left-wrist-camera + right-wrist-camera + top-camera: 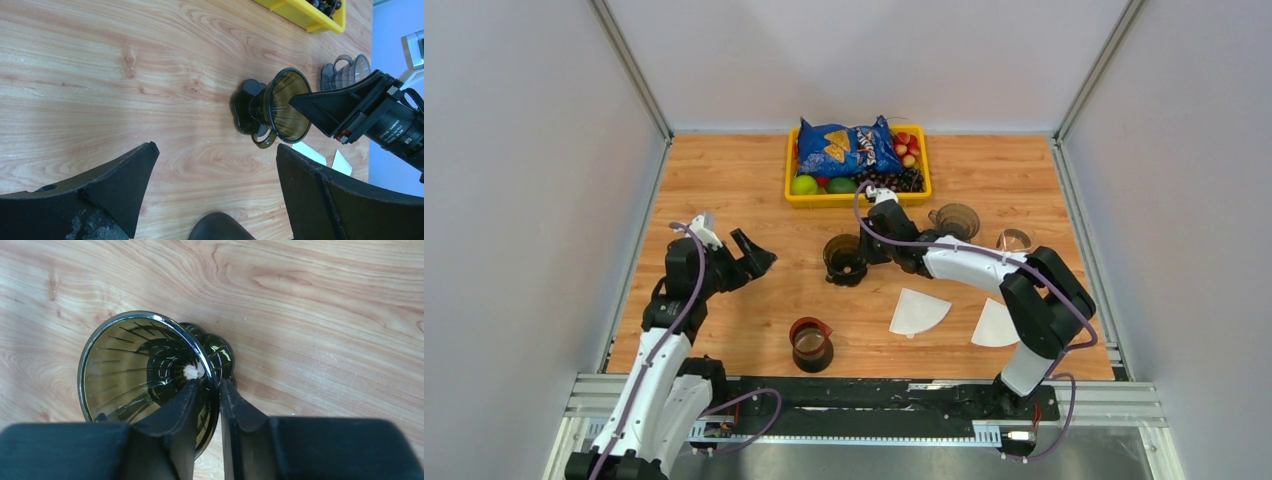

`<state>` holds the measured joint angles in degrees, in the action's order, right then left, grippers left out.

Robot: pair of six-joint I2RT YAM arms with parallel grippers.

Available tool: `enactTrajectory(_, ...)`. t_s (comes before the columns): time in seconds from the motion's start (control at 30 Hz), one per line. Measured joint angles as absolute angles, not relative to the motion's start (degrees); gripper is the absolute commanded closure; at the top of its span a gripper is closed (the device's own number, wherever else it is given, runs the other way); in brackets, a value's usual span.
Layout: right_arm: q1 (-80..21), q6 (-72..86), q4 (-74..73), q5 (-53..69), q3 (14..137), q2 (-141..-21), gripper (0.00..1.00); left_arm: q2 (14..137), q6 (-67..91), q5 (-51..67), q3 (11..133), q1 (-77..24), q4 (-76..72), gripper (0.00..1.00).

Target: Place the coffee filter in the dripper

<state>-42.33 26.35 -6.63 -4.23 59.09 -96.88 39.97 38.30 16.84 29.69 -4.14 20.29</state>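
Two fingers of the right gripper (209, 388) are drawn almost together. What is held between them?

The wall of the dripper (127, 365) is pinched. One finger is set inside the cone and the other outside, so only the thin rim is caught between them. Nothing else is touched.

Why is it gripped there?

It is judged that the dripper is being steadied or shifted so that its mouth is free for the paper. Whether it is stood quite upright cannot be told.

And the filter?

None is held. A filter (918, 311) is laid flat on the table (724, 180) on the near side of that gripper, toward the arm's base and well apart from the dripper. A second filter (994, 324) is laid just beside it, farther right. The cone is seen bare inside, so the placing is not yet begun.

What is done with the other arm?

The left gripper (215, 150) is held wide open and empty, well to the left of the dripper, with its camera pointed at it. A cup (811, 343) is stood nearer the bases and a little left of the right gripper, and a basket (790, 170) is set beyond it, at the far side.
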Motion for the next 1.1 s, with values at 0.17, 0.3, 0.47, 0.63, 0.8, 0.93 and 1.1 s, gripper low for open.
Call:
enactTrajectory(0.17, -42.6, 27.1, -6.6, -3.5, 59.5, -97.0, 0.95, 37.9, 38.5, 16.5, 28.4, -4.1, 19.5, 0.00)
enactTrajectory(0.3, -42.7, 27.6, -7.6, -2.6, 60.7, -96.5, 1.00, 38.4, 38.6, 16.5, 26.7, -4.1, 18.9, 0.00)
enactTrajectory(0.47, -42.8, 28.1, -12.6, 1.0, 63.3, -94.2, 1.00, 39.1, 38.7, 16.4, 26.1, -4.1, 19.0, 0.00)
enactTrajectory(0.63, -43.3, 29.1, -16.0, 5.7, 65.1, -87.4, 1.00, 39.1, 38.7, 16.4, 26.0, -4.1, 18.9, 0.00)
enactTrajectory(0.8, -44.0, 30.2, -19.0, 13.4, 66.8, -81.8, 1.00, 39.1, 38.8, 15.9, 25.9, -4.1, 19.0, 0.00)
enactTrajectory(0.93, -46.6, 30.4, -24.3, 18.3, 70.5, -80.7, 1.00, 39.2, 38.8, 15.7, 25.9, -4.1, 19.0, 0.00)
enactTrajectory(1.1, -52.2, 30.3, -29.6, 21.2, 74.6, -80.8, 1.00, 39.7, 38.8, 15.3, 25.9, -4.1, 18.9, 0.00)
